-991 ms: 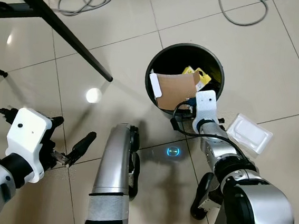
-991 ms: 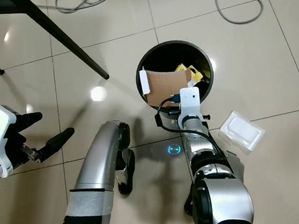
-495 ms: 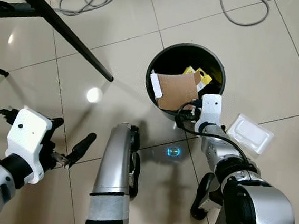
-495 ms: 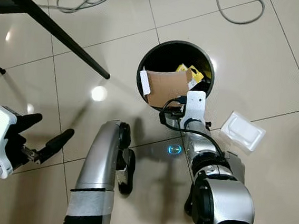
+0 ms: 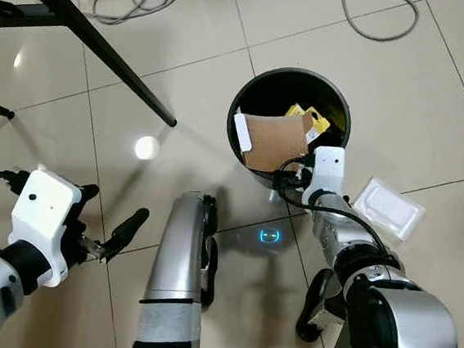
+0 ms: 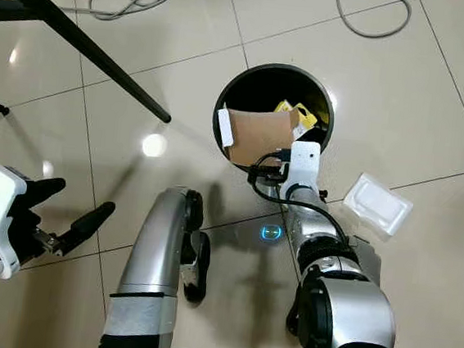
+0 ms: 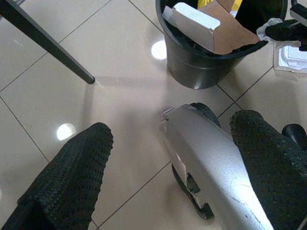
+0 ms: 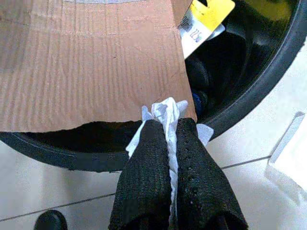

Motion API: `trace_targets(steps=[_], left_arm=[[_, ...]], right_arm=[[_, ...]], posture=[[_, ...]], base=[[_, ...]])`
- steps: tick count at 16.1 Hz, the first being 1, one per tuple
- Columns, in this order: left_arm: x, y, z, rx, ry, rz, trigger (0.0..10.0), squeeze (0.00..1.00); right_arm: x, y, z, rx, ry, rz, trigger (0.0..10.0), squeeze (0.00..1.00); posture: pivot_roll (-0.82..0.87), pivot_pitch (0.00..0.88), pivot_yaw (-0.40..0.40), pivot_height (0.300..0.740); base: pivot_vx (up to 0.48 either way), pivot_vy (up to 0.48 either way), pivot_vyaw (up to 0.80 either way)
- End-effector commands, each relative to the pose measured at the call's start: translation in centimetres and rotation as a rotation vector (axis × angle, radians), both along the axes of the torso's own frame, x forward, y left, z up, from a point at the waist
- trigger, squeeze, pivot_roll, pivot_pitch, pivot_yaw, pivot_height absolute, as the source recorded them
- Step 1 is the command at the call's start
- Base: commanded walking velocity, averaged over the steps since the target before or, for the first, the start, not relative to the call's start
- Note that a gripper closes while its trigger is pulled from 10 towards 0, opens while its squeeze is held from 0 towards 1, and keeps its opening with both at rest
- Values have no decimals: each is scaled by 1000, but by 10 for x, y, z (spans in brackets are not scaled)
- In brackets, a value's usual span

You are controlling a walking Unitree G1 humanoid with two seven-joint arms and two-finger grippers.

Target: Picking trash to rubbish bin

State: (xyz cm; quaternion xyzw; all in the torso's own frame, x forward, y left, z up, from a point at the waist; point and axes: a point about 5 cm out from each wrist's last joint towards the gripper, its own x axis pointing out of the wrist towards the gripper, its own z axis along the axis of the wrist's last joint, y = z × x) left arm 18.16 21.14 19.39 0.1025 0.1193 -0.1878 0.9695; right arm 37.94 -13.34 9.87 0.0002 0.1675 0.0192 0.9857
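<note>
Here the right gripper (image 8: 169, 143) pinches a white tissue (image 8: 165, 112) between its 2 closed fingers, held at the near rim of the bin (image 5: 342, 111) so it can fall in past the cardboard (image 5: 272, 138). The left gripper (image 5: 112, 228) hangs open, idle.

The right gripper (image 8: 169, 132) is stretched forward with fingers pinched together, while the left gripper (image 5: 111, 232) hangs low, fingers spread.
</note>
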Motion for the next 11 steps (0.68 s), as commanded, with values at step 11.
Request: trace_targets(steps=[11], left_arm=[[-4,-2,-5,5,37,-9,10000,0]], right_arm=[[-40,41,-59,118,243,78,10000,0]], posture=[[500,640,226,524]], base=[[0,0,0]])
